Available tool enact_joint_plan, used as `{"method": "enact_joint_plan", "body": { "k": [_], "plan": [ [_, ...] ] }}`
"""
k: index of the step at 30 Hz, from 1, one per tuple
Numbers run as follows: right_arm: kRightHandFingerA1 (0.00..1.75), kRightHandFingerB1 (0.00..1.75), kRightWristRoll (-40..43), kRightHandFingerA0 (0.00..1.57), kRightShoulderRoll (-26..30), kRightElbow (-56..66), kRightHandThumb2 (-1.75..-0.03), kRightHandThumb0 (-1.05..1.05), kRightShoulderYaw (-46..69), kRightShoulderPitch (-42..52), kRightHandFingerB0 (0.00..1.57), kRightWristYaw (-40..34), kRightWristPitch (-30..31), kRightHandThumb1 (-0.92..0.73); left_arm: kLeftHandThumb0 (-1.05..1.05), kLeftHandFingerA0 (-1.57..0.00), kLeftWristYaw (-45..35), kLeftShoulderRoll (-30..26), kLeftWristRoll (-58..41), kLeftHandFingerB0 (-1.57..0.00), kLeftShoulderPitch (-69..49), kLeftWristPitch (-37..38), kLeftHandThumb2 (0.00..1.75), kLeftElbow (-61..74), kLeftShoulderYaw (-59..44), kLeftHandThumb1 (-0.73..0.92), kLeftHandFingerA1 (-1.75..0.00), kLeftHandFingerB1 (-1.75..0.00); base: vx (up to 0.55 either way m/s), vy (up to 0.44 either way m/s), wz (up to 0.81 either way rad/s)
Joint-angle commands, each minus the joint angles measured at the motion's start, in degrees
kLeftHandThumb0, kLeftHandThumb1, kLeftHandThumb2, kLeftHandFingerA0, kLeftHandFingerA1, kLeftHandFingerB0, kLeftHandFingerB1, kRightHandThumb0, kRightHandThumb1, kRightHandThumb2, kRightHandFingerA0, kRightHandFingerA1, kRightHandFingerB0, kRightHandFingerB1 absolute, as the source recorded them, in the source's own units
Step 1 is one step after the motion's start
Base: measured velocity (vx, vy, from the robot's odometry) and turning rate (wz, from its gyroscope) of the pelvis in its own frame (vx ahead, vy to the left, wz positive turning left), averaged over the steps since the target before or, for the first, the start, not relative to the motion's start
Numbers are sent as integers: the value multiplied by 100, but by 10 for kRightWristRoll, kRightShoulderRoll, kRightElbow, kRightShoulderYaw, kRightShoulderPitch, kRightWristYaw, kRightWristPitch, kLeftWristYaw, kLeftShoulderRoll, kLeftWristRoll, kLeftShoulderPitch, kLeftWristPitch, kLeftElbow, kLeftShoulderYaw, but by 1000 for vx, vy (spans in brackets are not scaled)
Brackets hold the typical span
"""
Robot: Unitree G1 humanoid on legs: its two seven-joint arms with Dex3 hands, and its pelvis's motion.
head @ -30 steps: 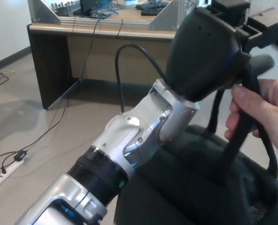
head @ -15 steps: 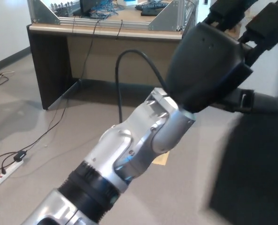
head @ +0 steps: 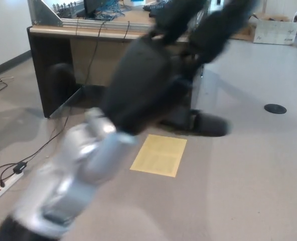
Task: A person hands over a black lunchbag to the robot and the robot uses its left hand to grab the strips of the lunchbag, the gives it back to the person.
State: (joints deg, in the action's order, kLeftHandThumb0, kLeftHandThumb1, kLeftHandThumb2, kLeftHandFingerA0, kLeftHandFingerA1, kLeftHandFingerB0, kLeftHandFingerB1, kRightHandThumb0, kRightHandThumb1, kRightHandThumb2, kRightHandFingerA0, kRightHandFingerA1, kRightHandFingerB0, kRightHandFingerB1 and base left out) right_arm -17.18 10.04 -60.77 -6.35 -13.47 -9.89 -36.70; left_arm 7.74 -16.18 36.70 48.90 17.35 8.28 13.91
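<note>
One hand shows, the left hand [head: 153,80], blurred and raised on a silver forearm [head: 73,170] that slants up from the lower left corner. Its black fingers [head: 224,20] stretch toward the top edge, but the blur hides whether they are open or clasping anything. No lunchbag can be made out. Below the hand, a yellow sheet [head: 160,154] lies flat on the floor [head: 249,165]. Behind stands a desk [head: 63,55], with cables [head: 23,163] trailing at the left.
</note>
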Motion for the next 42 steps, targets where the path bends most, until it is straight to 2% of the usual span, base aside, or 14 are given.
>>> {"method": "enact_joint_plan", "body": {
  "k": [1, 2, 5, 7, 9, 12, 14, 21, 22, 25, 26, 28, 29, 42],
  "plan": [
    [68, 61, 14, 68, 9, -5, -98, -44, 12, 10, 52, -6, 3, -59, -92, 0, -141, -123, -216, 0, -216, -4, 60, 99, -164, 58, 0, 0, 0, 0, 0],
    [67, 59, 6, 66, 10, -4, -99, -46, 8, 13, 51, -14, 8, -60, -86, 0, -138, -130, -238, 0, -255, 16, 89, 82, -185, 48, 0, 0, 0, 0, 0],
    [64, 59, -6, 61, 14, 0, -98, -48, 2, 17, 52, -25, 13, -62, -92, 0, -117, -130, -234, 0, -383, 45, 92, 44, -225, 57, -2, 0, 0, 0, 0],
    [65, 60, -6, 63, 15, -5, -98, -47, 3, 15, 53, -30, 4, -61, -92, 0, -92, -126, -233, 0, -440, 94, 93, -8, -229, 60, -4, -2, 0, 0, 0],
    [67, 60, 3, 66, 13, -5, -99, -46, 10, 10, 52, -23, 5, -60, -87, 0, -63, -120, -195, 0, -508, 100, 99, -62, -233, 65, -12, -10, 0, 0, 0],
    [65, 59, 3, 62, 14, -4, -99, -48, 11, 7, 52, -21, 8, -62, -77, 0, -21, -106, -182, -3, -551, 130, 101, -181, -232, 67, -21, -21, 0, 0, 0],
    [66, 60, -1, 64, 17, -4, -99, -47, 9, 8, 52, -24, 8, -61, -75, 0, 4, -94, -180, -4, -569, 151, 101, -273, -230, 68, -21, -22, 0, 0, 0],
    [67, 60, -4, 65, 18, -4, -99, -47, 7, 23, 52, -24, 1, -61, -73, 0, 75, -99, -126, -4, -597, 184, 98, -462, -202, 65, -20, -22, 0, 0, 0],
    [66, 59, -4, 64, 18, -5, -99, -48, 7, 21, 51, -25, 2, -62, -67, -1, 76, -101, -124, -4, -592, 180, 67, -475, -200, 79, -18, -21, 0, 0, 0],
    [67, 60, -6, 66, 17, -6, -98, -47, 6, 18, 52, -30, 2, -61, -68, -2, 69, -102, -133, -4, -579, 176, 65, -498, -202, 79, -22, -23, 0, 0, 0],
    [66, 60, -7, 65, 17, -5, -99, -48, 6, 18, 52, -31, 2, -61, -68, -4, 65, -102, -137, -6, -575, 178, 70, -502, -202, 70, -19, -20, 0, 0, 0],
    [65, 59, -7, 63, 16, -3, -99, -49, 6, 19, 52, -33, 4, -62, -66, -3, 51, -103, -146, -5, -568, 184, 71, -519, -201, 70, -19, -20, 0, 0, 0],
    [64, 59, -4, 62, 15, -1, -99, -49, 8, 19, 51, -29, 9, -62, -71, 0, 31, -102, -157, -6, -561, 180, 98, -529, -202, 64, -23, -24, 0, 0, 0],
    [66, 59, 0, 64, 18, -4, -99, -47, 9, 7, 52, -23, 8, -62, -74, 0, 2, -107, -179, -6, -518, 218, 95, -607, -191, 61, -22, -23, 0, 0, 0]
  ]
}}
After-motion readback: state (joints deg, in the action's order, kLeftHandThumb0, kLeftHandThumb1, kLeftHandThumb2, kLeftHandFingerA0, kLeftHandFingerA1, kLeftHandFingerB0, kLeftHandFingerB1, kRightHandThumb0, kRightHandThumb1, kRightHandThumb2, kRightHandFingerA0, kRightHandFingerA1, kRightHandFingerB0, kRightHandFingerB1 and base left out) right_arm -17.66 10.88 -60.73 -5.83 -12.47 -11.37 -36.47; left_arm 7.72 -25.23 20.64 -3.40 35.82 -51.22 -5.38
